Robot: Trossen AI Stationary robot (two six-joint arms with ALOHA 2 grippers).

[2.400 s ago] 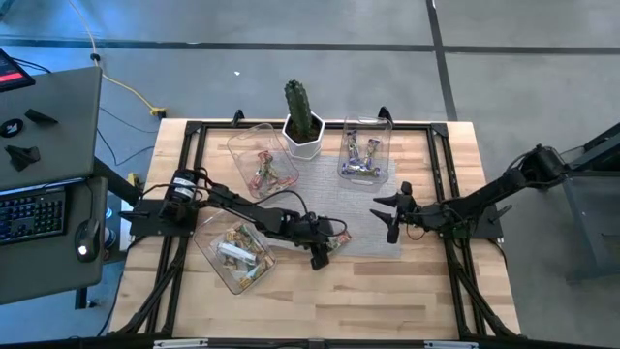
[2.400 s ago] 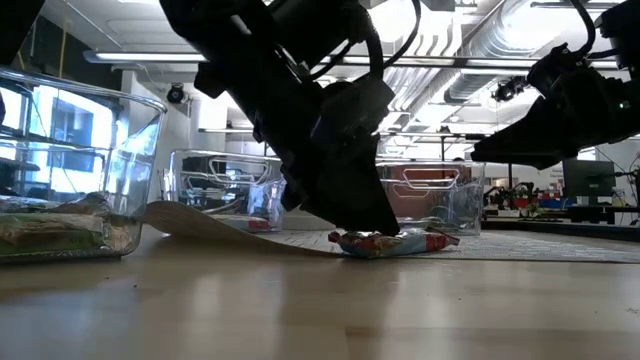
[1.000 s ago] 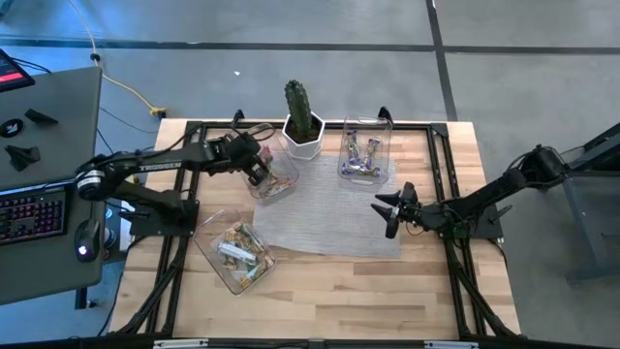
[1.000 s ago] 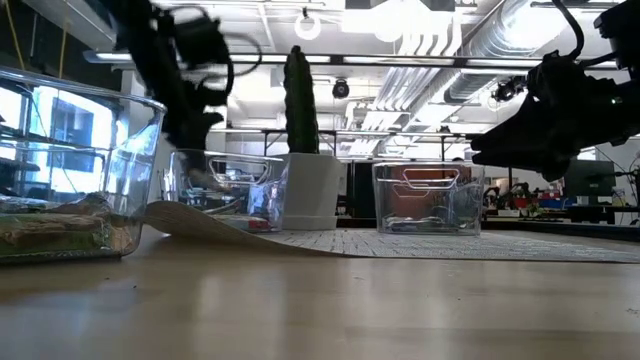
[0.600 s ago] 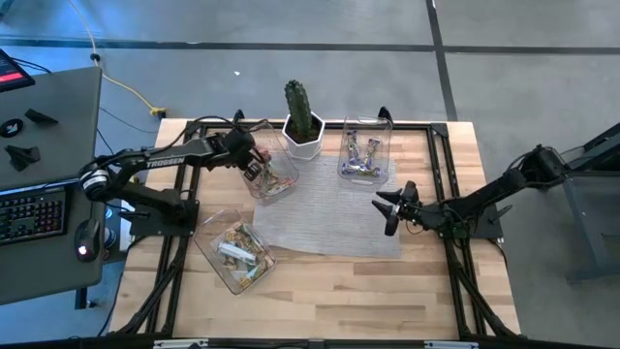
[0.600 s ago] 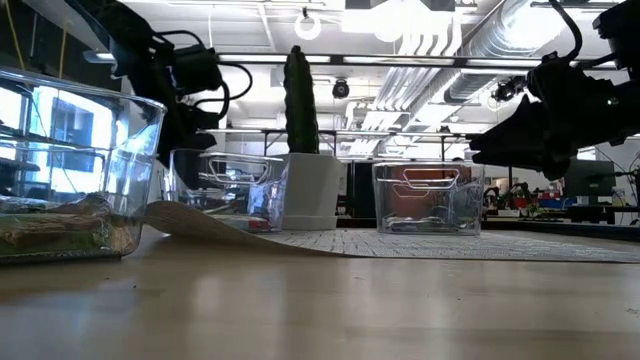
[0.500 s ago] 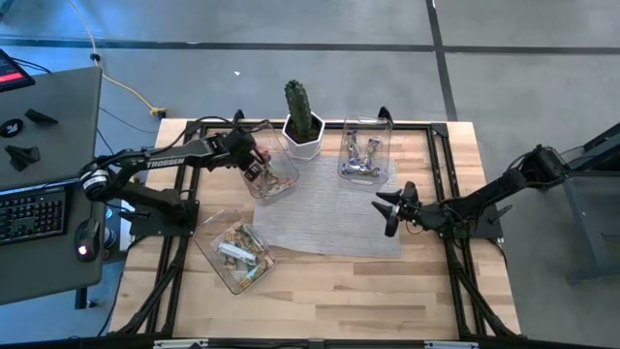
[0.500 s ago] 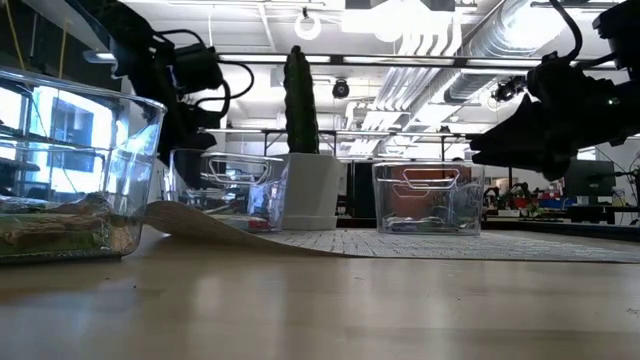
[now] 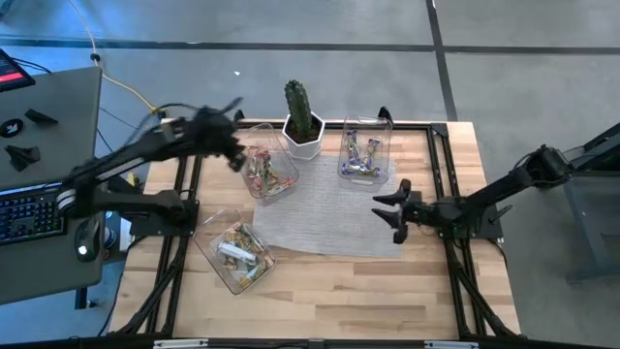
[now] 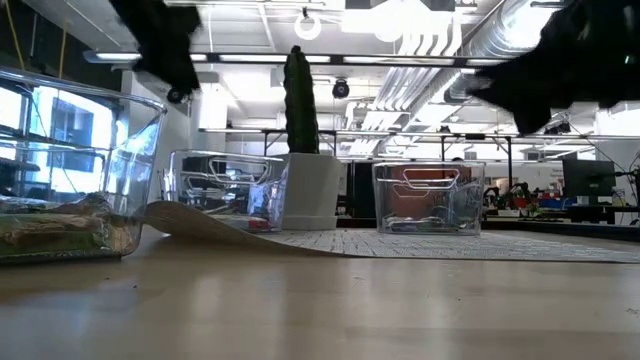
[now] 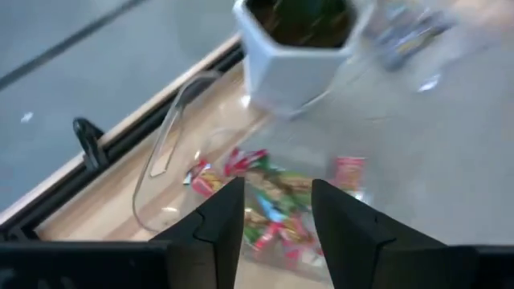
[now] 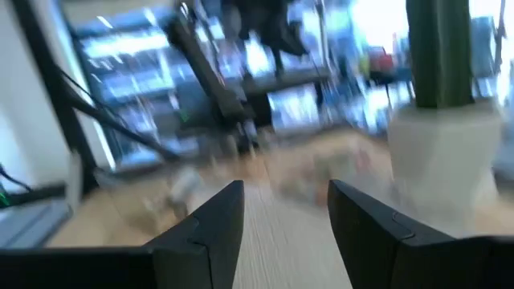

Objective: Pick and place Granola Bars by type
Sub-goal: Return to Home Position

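Red-orange Granola Bars (image 9: 263,171) lie in the clear tub at the far left. Purple bars (image 9: 360,155) are in the far right tub, and green-yellow bars (image 9: 237,250) in the near left tub. My left gripper (image 9: 232,155) hangs open and empty just left of the red-orange tub, high above the table (image 10: 165,50). Its wrist view looks down on the red-orange bars (image 11: 265,201) between the open fingers (image 11: 277,213). My right gripper (image 9: 393,215) is open and empty above the right part of the grey mat (image 9: 329,208).
A cactus in a white pot (image 9: 303,121) stands between the two far tubs, at the mat's far edge. A black frame (image 9: 438,145) runs around the work area. Bare wood (image 9: 339,291) lies near the table's near edge. A desk with a keyboard (image 9: 34,213) stands off the table's left.
My left gripper has drawn back from over the red-orange tub toward the table's left edge and has risen, moving fast. My right gripper has risen over the mat. The tubs have stayed in place, but the red bar on the mat has gone into the red-orange tub.
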